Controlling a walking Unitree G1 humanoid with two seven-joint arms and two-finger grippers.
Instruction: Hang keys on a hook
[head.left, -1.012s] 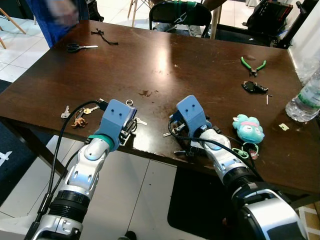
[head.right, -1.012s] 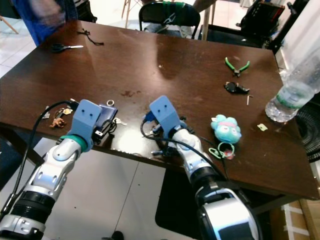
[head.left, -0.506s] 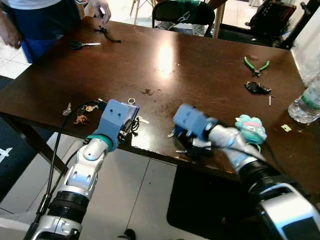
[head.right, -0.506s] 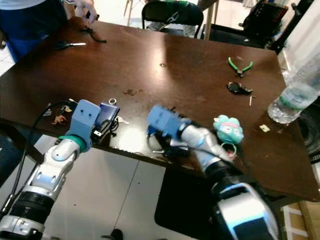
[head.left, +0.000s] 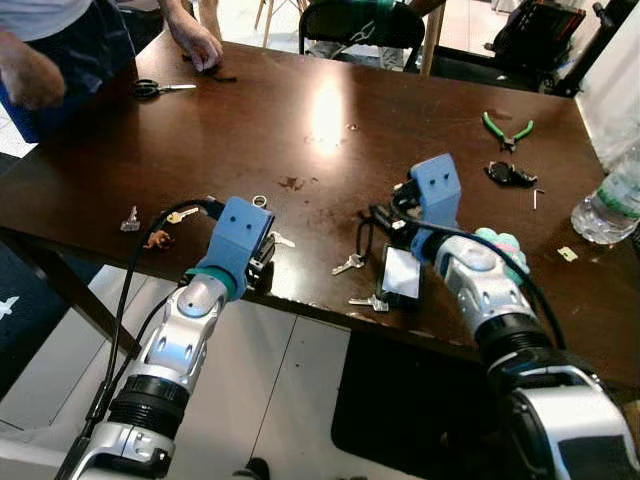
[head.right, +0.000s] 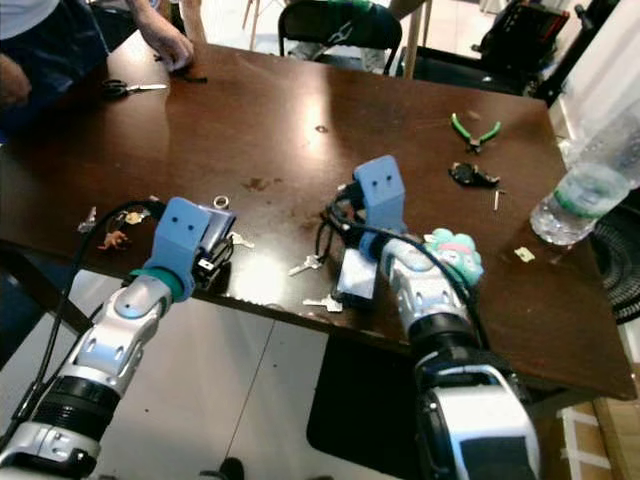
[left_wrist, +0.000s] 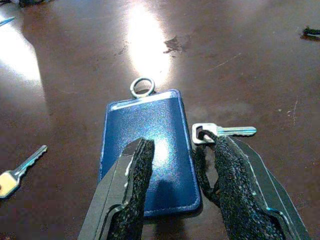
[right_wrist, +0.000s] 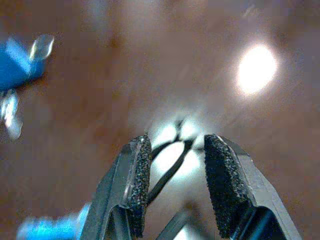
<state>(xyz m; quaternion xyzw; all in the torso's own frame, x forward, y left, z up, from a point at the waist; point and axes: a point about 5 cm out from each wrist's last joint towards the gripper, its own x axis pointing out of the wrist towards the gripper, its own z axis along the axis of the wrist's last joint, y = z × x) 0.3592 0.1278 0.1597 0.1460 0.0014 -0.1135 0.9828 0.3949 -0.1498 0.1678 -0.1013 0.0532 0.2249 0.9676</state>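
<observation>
Keys: one silver key (left_wrist: 223, 131) lies on the dark bench (head.left: 300, 120), just beside a blue card holder (left_wrist: 148, 145) with a metal ring at its top. The left claw (left_wrist: 182, 165) stands open over them, one finger above the holder, the other at the key's head. Two more silver keys (head.left: 350, 264) lie near the bench's front edge, close to the right claw (right_wrist: 172, 175), which is open with a thin dark loop between its fingers; that view is blurred. A teal plush toy (head.right: 455, 254) sits beside the right arm. A person's hand (head.left: 196, 45) rests at the far corner, near scissors (head.left: 160, 91).
</observation>
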